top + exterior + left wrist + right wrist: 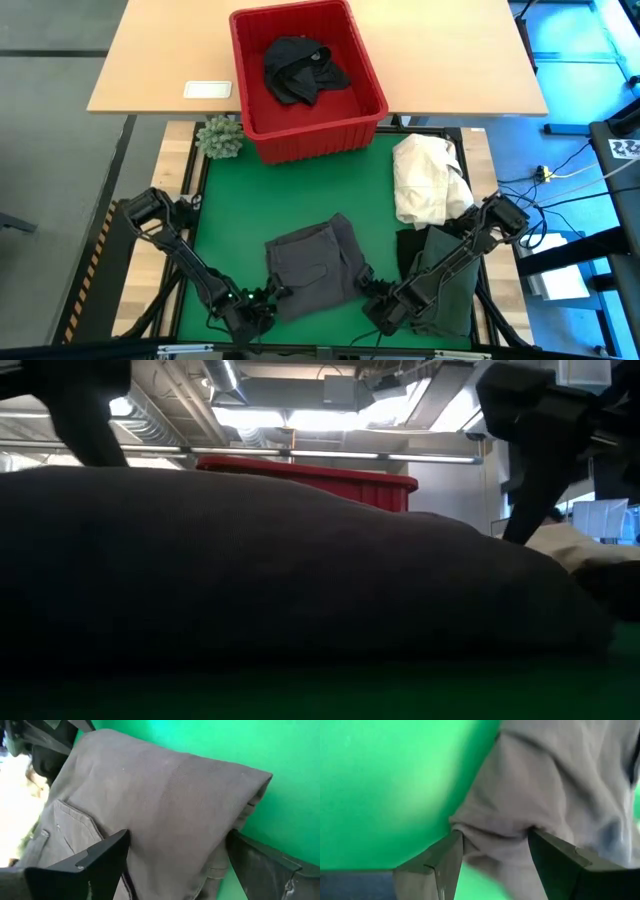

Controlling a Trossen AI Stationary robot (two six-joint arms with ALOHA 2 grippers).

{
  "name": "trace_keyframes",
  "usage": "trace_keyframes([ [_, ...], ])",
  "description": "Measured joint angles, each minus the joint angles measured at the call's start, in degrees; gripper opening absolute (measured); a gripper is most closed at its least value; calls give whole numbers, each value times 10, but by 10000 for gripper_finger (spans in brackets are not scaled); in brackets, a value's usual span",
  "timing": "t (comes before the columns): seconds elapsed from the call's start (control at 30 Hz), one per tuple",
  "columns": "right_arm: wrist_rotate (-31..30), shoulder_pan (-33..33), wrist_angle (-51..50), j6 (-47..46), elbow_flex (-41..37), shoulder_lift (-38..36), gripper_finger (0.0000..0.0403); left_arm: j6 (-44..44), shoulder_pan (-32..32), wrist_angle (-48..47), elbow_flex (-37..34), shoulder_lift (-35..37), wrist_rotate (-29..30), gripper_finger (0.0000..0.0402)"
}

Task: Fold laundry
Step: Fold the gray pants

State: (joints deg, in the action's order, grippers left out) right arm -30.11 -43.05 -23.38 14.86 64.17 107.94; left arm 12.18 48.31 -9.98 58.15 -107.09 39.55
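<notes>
1. A dark grey garment (280,570) fills most of the frame, a broad low mound that spans from the left edge almost to the right edge and slopes down toward the right.
2. A strip of green table surface (400,695) runs along the bottom of the frame, beneath the garment.
3. The upper rim of a red basket (320,472) shows above the mound, just left of centre.
4. A dark arm (545,440) comes down in the upper right of the frame.
5. Another dark arm part (85,410) stands in the upper left corner.
6. A pale cloth (565,545) peeks out at the right edge, behind the mound.
7. Ceiling lights and ducts (330,395) cross the top of the frame.
</notes>
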Motion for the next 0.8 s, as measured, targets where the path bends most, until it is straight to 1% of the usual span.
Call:
trace_keyframes([
  [0.1, -4, 6, 68, 34, -21, 9, 225, 21, -15, 2, 0, 0, -7, 328],
  [0.23, -10, 15, 78, 33, -26, 17, 225, 15, -33, 6, 0, -2, -40, 326],
  [0.3, -20, 18, 88, 34, -27, 18, 223, 15, -36, 9, 0, -7, -42, 319],
  [0.37, -28, 19, 113, 35, -28, 20, 209, 14, -37, 11, 1, -13, -41, 301],
  [0.47, -28, 19, 138, 36, -28, 20, 164, 14, -35, 19, 2, -28, -35, 250],
  [0.57, -15, 19, 142, 34, -23, 20, 96, 1, -29, 35, 2, -39, -27, 177],
  [0.67, -9, 19, 143, 7, -23, 19, 26, -38, -18, 44, 1, -40, -6, 100],
  [0.7, -8, 18, 141, -3, -23, 17, 16, -53, -12, 44, 0, -39, 4, 77],
  [0.73, -7, 17, 138, -16, -23, 15, 15, -63, -6, 43, 0, -36, 12, 57],
  [0.8, 2, 17, 138, -52, -23, 8, 24, -83, 7, 41, -1, -25, 17, 30],
])
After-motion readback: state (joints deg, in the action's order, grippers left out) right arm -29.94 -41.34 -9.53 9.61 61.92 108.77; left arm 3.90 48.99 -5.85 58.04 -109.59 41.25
